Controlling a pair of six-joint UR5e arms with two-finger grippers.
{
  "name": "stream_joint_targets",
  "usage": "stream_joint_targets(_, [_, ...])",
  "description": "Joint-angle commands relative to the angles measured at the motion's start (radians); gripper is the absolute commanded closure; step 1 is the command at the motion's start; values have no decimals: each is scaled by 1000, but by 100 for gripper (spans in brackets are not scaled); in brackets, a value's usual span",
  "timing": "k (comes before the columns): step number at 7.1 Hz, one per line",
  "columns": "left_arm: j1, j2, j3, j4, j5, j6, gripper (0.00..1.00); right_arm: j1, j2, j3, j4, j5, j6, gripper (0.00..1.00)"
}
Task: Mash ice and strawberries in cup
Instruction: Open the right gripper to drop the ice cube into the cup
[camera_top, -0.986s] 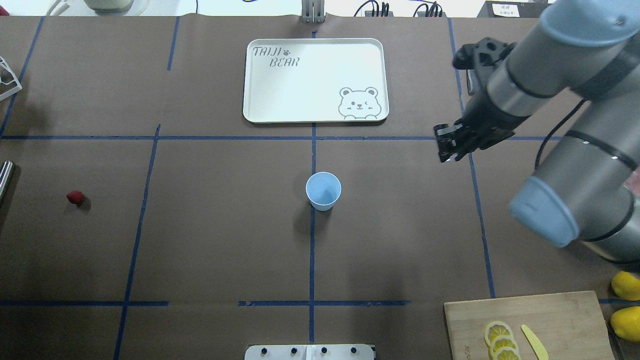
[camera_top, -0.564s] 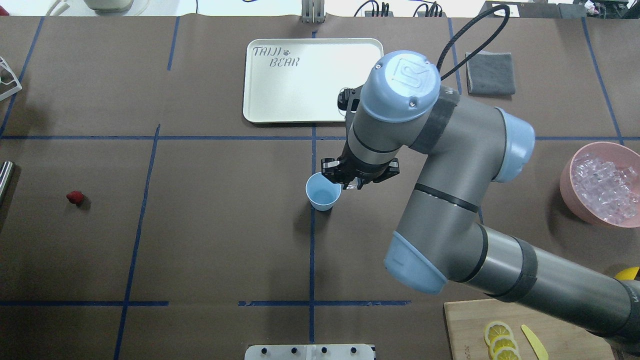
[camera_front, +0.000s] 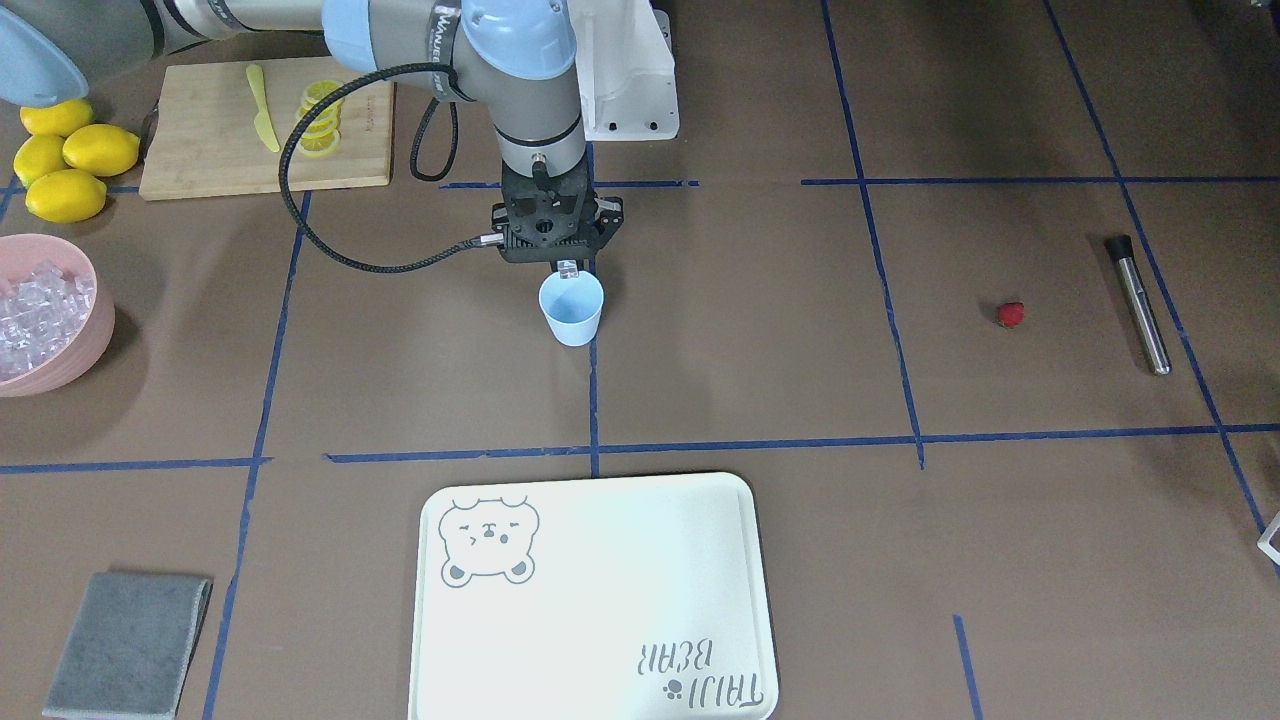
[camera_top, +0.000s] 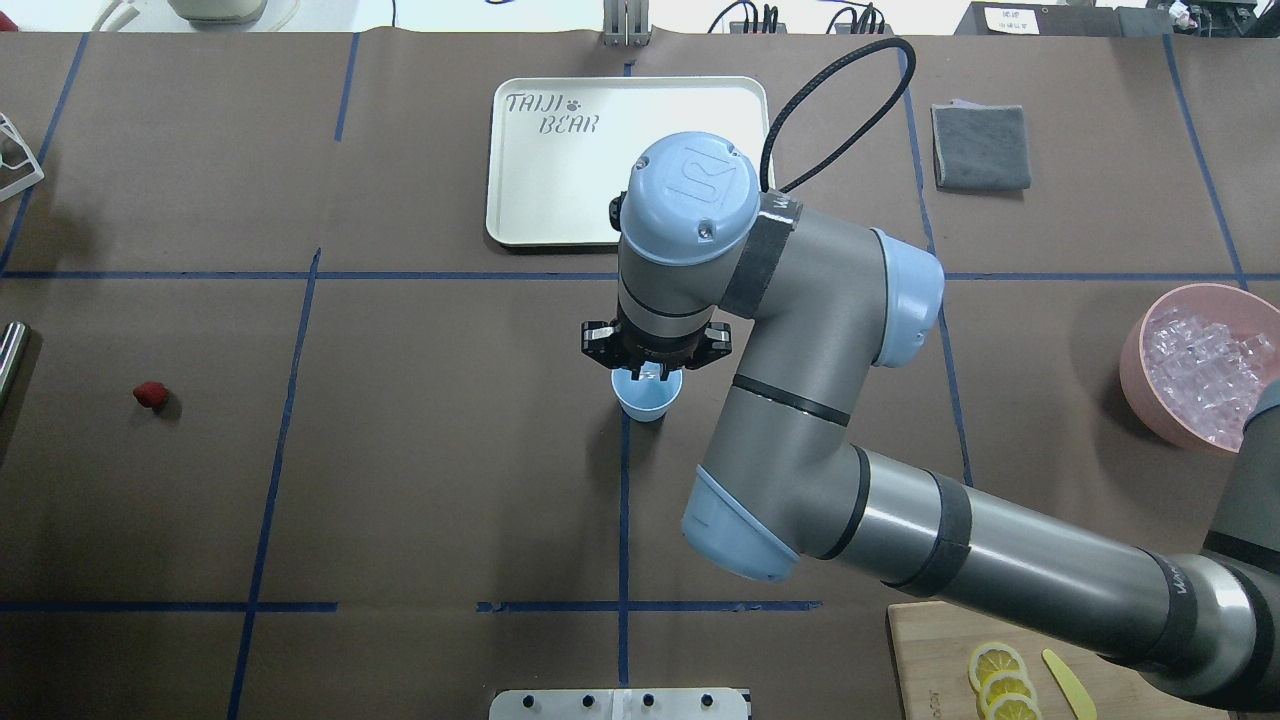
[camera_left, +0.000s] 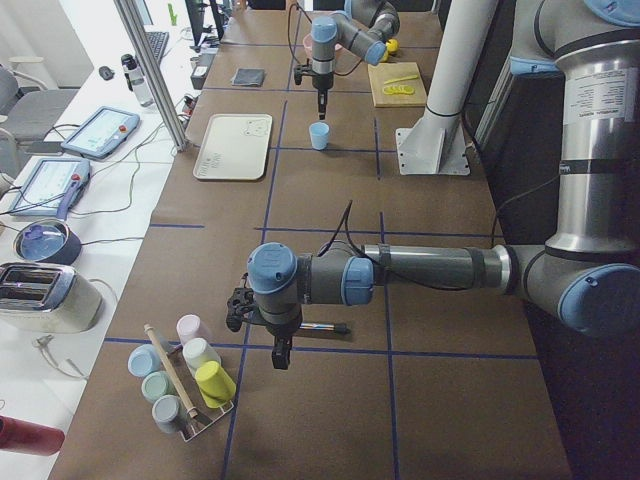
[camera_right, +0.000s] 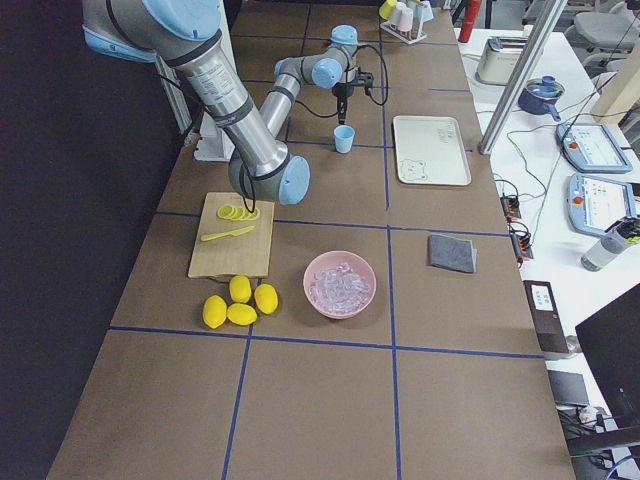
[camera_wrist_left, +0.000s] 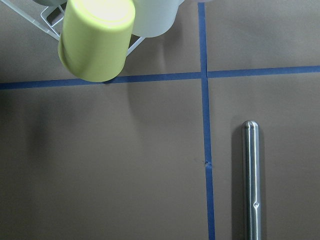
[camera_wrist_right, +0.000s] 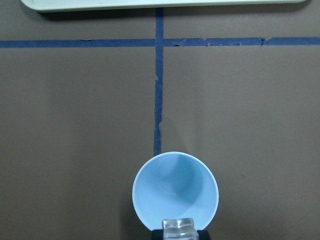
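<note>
Right gripper (camera_front: 568, 264) points straight down, its black fingers pinched narrowly on one clear, glassy ice cube (camera_wrist_right: 178, 229). The cube is just above the robot-side rim of the cup (camera_front: 572, 312), a small tapered light blue plastic tumbler upright on the brown desk (camera_top: 430, 450). The grey right arm comes in from 4 o'clock in the overhead view, elbow bent, wrist vertical. A small red strawberry (camera_top: 150, 395) lies well apart at the cup's 9 o'clock. A round pink bowl (camera_top: 1135, 380) heaped with ice (camera_top: 1205, 370) sits at 3 o'clock. Left gripper (camera_left: 282, 355) hangs near a smooth steel rod (camera_wrist_left: 250, 180); whether it is wide or closed cannot be told.
</note>
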Motion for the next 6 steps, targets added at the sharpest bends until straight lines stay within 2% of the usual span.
stream_joint_targets(1, [0,0,-1,0,0,-1,0,-1,9,-24,14,-2,1,97])
stream_joint_targets(3, [0,-2,1,0,0,-1,0,-3,7,-39,13,-2,1,80])
stream_joint_targets(5, [0,-3,-1,0,0,-1,0,-3,5,-45,13,-2,1,46])
stream_joint_targets(6, [2,-8,-1,0,0,-3,0,-3,5,-47,13,-2,1,40])
